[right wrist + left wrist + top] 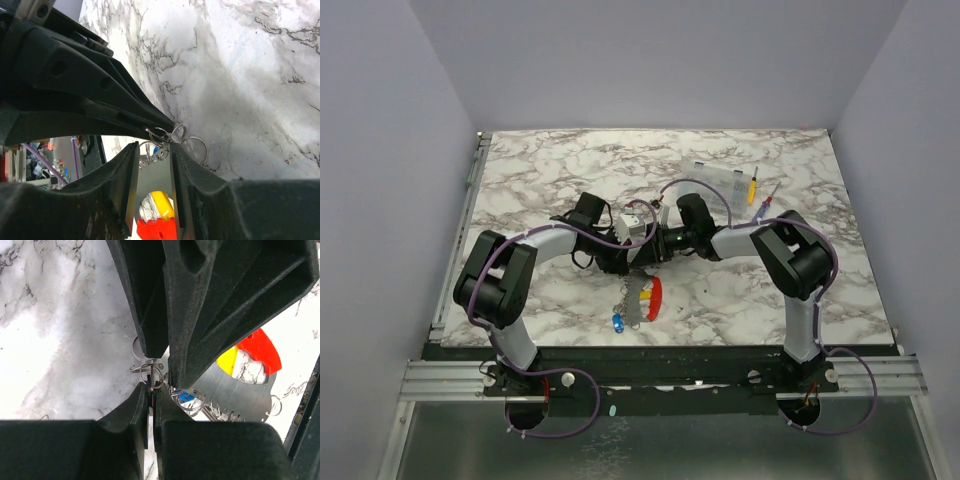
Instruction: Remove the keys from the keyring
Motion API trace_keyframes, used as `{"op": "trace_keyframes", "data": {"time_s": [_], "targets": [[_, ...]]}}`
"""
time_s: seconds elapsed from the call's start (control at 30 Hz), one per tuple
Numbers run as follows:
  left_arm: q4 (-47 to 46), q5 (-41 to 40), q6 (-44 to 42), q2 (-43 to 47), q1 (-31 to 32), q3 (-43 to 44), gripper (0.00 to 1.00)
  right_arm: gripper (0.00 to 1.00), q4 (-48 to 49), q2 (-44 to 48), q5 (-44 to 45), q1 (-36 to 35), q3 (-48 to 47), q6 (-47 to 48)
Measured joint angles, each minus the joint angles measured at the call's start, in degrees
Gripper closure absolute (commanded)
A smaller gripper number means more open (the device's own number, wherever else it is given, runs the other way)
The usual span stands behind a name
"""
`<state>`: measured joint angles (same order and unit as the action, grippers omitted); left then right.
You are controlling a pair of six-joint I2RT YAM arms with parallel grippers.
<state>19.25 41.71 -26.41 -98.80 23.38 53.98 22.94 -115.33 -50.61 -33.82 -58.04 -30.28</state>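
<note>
Keys lie on the table while we pinch their ring in the left pincer; our right pincer stands narrowly parted beside it.

marble table, plain grey walls

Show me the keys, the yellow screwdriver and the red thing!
keys (619, 322), top view, on a blue key head.
yellow screwdriver (752, 187), top view, on its handle.
red thing (260, 351), left wrist view, on the middle of its red part.

wire rings at fingers, marble table
</note>
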Motion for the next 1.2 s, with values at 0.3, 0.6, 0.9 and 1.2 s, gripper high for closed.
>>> {"op": "trace_keyframes", "data": {"time_s": [0.3,0.6,0.9,1.2], "targets": [[0.07,-1.31,-0.22,1.42,0.00,0.00,1.00,0.62,0.15,-0.48,-0.09,-0.22,0.00,-0.15],[0.15,-1.31,-0.85,1.51,0.00,0.00,1.00,0.68,1.05,-1.18,-0.57,-0.35,-0.20,-0.07],[0.22,-1.29,-0.85,1.51,-0.52,0.00,1.00,0.88,1.51,-1.95,-1.05,-0.35,-0.52,1.40],[0.39,-1.27,-0.63,1.44,-1.60,0.00,1.00,1.00,4.04,-2.21,-1.55,-0.35,0.28,3.96]]}}
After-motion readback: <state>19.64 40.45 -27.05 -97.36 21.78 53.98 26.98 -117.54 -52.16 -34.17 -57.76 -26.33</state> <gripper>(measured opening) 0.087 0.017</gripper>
